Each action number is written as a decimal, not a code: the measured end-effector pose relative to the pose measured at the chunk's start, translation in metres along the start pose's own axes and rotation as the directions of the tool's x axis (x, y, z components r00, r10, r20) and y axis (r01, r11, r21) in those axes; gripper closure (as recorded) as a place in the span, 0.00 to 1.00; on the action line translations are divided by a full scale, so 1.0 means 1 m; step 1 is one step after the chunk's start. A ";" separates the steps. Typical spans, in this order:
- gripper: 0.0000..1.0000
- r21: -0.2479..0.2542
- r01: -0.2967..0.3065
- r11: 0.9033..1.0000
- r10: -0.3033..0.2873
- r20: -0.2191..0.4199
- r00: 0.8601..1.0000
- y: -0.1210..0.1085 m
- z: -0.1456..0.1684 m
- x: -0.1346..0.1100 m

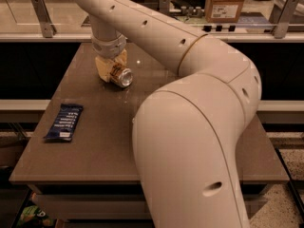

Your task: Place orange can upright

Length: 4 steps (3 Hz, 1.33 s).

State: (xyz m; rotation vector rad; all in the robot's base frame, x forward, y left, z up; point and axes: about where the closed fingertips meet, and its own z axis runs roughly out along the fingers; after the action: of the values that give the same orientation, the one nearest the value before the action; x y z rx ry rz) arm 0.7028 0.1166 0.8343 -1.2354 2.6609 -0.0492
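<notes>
The orange can (120, 74) lies tilted on its side at the far left of the brown table (95, 151), its silver end facing me. My gripper (112, 68) hangs from the arm straight above it, and its cream fingers (102, 68) are closed around the can's body. The can is at or just above the table top; I cannot tell if it touches.
A dark blue snack packet (64, 122) lies flat near the table's left edge. My arm's large links (199, 127) cover the table's right and front. A cardboard box (226, 2) and metal rail posts (42, 16) stand on the counter behind.
</notes>
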 end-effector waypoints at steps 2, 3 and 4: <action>1.00 0.029 -0.016 0.999 0.015 0.041 0.999 -0.008 -0.010 0.013; 1.00 0.055 -0.032 0.998 0.025 0.115 0.993 -0.017 -0.024 0.036; 1.00 0.078 -0.034 0.996 0.017 0.204 0.979 -0.026 -0.040 0.055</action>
State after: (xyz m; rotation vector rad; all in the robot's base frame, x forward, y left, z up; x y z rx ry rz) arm 0.6799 0.0554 0.8667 -1.1169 2.4734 -0.0246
